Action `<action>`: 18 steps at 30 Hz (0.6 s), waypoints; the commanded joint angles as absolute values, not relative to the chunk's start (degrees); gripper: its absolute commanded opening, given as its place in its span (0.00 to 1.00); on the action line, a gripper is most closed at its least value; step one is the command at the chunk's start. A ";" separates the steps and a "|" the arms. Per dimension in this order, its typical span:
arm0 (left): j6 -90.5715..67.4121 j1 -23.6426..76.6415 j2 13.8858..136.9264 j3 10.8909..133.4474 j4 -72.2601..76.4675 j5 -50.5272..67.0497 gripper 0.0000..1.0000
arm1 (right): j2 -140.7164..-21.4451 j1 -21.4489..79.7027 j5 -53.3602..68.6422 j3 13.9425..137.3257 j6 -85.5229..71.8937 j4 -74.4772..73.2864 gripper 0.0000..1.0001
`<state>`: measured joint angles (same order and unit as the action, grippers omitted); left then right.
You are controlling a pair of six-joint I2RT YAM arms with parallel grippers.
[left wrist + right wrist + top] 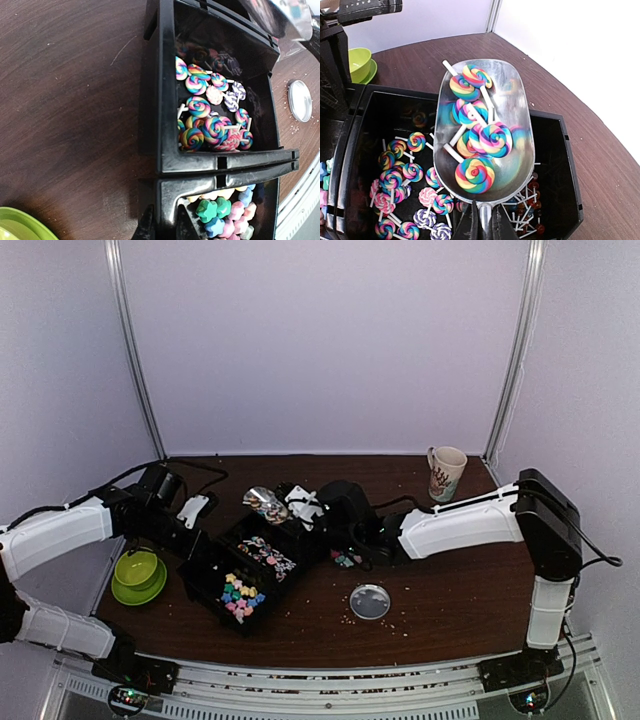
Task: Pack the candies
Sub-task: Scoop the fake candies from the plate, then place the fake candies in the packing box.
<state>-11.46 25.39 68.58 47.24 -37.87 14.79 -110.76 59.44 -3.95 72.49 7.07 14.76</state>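
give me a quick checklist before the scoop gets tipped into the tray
1. scoop loaded with swirl lollipops: ok
2. right fingers shut on the scoop handle: ok
3. left fingers clamped on the black tray wall: ok
4. room in the lollipop compartment: ok, bare floor shows
5. scoop mouth lined up inside that compartment's walls: cannot tell

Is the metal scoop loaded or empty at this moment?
Loaded: several swirl lollipops lie in the metal scoop, which the right pincer holds above the black tray.
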 commanded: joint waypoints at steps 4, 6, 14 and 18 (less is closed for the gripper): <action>-12.07 25.11 67.02 48.34 -32.58 17.53 0.00 | -106.46 59.59 -2.95 73.40 5.95 10.55 0.00; -12.13 24.88 66.91 48.42 -32.69 17.26 0.00 | -104.60 59.61 -2.76 72.73 5.81 8.45 0.00; -12.57 23.90 66.71 48.43 -33.37 15.92 0.00 | -95.87 58.46 -5.16 71.42 5.93 -4.05 0.00; -12.70 23.76 66.63 48.43 -33.69 14.92 0.00 | -90.54 56.26 -4.85 68.50 4.74 -8.35 0.00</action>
